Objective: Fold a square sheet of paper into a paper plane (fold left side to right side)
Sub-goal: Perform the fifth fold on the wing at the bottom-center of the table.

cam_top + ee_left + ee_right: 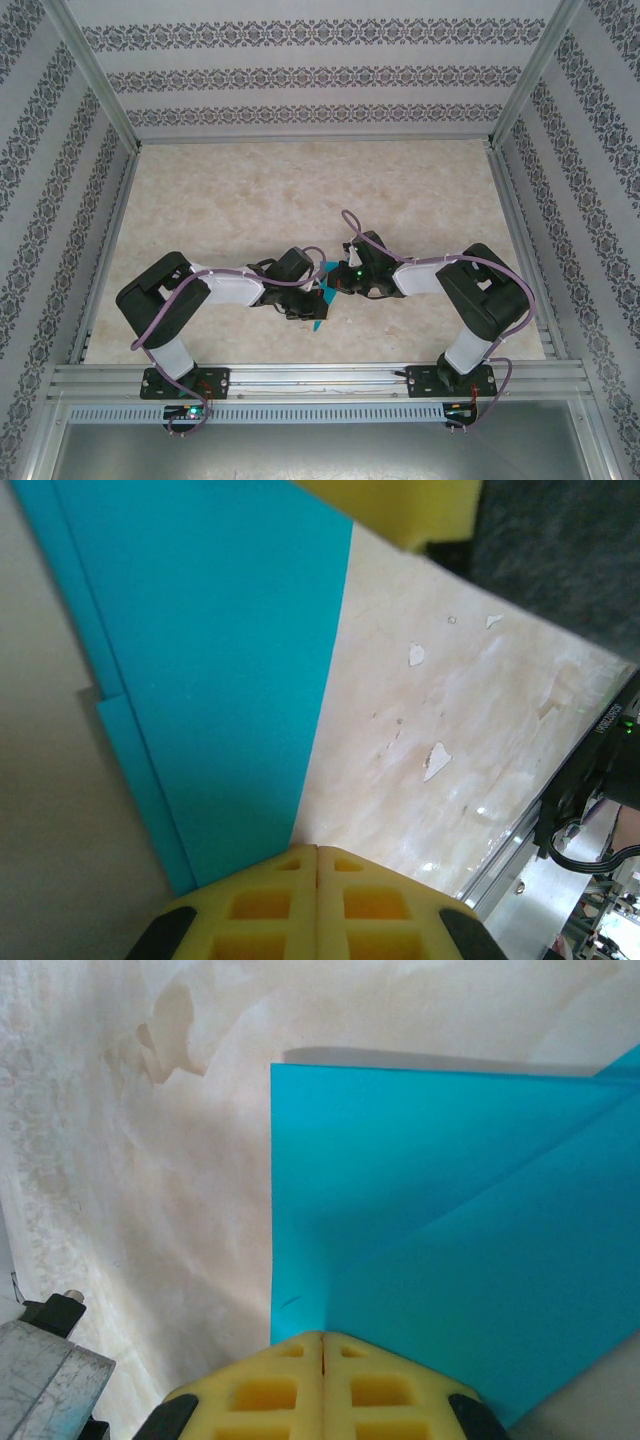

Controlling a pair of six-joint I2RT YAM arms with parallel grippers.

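1. There are two arms, the left arm [230,290] and the right arm [430,275], and each ends in one pair of jaws. There is one paper plane [319,318] and one worktop [300,190].
2. In the overhead view the paper plane lies at the centre of the frame, between the two wrists where the arms meet.
3. The left jaws are pressed together. Their two yellow pads [260,910] meet along a thin seam at the bottom centre of the left wrist view. The right jaws are pressed together the same way, pads [380,1390] closed at the bottom centre of the right wrist view. The tips of both pairs sit at the paper's edge, but I cannot tell whether they touch it.
4. The paper plane [220,680] is thin, matte turquoise paper, flat and layered, with stepped edges along its left side. In the right wrist view it [450,1210] shows a square corner and one straight diagonal crease.
5. The worktop [450,730] is glossy beige, marbled, with small chipped flecks. The pads are ribbed with square pockets.
6. In the overhead view the plane's long axis runs roughly top to bottom, slightly tilted. In the left wrist view it narrows from the upper left towards the bottom centre.
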